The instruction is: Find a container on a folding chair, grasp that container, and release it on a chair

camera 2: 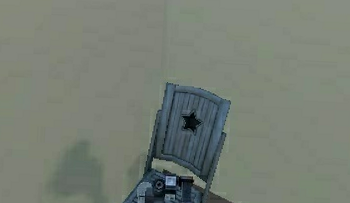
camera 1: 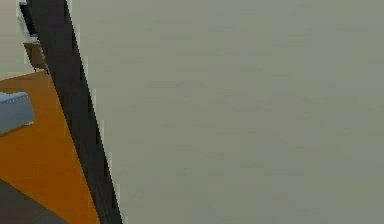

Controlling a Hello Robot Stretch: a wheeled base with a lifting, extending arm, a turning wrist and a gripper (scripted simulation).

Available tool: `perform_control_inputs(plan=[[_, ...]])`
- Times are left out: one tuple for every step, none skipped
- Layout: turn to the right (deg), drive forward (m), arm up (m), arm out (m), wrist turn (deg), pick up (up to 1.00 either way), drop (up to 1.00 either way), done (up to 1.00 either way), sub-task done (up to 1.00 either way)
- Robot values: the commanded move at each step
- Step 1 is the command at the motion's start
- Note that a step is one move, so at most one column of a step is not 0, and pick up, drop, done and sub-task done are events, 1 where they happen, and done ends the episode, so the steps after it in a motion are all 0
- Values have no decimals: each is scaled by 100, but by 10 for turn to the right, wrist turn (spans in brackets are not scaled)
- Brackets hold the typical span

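In the arm side view we see a grey-blue slatted chair (camera 2: 209, 133) with a star cut through its back. It stands upright close to the corner (camera 2: 164, 49) where two plain beige walls meet, and its back leans a little toward the picture's right. At the bottom edge the tool (camera 2: 158, 187) shows as a dark body with pale squares beside it, right at the chair's seat (camera 2: 136, 202). The shapes there run together, so we cannot tell whether any of them is a container, which way it would lie, or whether the tool holds anything. How its fingers are set we cannot tell either. To the chair's left there is open wall.

In the forward view a beige wall (camera 1: 250, 110) lies right of a dark slanted bar (camera 1: 75, 110). Left of the bar is an orange surface (camera 1: 40, 155) with a grey-blue object (camera 1: 12, 112) at the picture's left edge.
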Motion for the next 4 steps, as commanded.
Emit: perform_control_inputs(plan=[[0,0,0,0,450,0,0,0,0],[0,0,0,0,450,0,0,0,0],[0,0,0,0,450,0,0,0,0],[0,0,0,0,180,0,0,0,0]])
